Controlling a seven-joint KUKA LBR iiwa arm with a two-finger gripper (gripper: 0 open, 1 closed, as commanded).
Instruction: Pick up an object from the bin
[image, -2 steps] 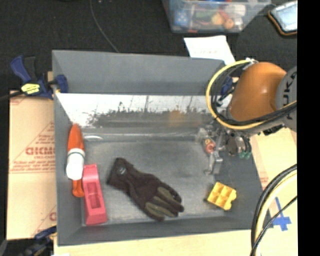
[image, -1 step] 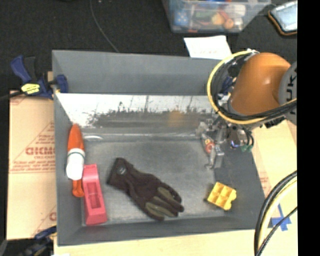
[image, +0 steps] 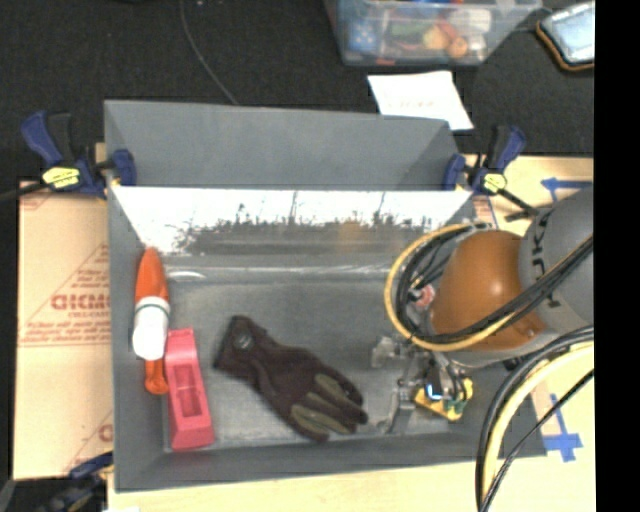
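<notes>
Your gripper (image: 403, 398) sits low by the front right corner of the bin (image: 300, 300), just beside the glove (image: 285, 385) lying mid-front. Whether it is open, I cannot tell. Centre it over the glove's palm before closing.

Bare bin floor (image: 300, 300) behind dark glove (image: 285, 378)
</notes>
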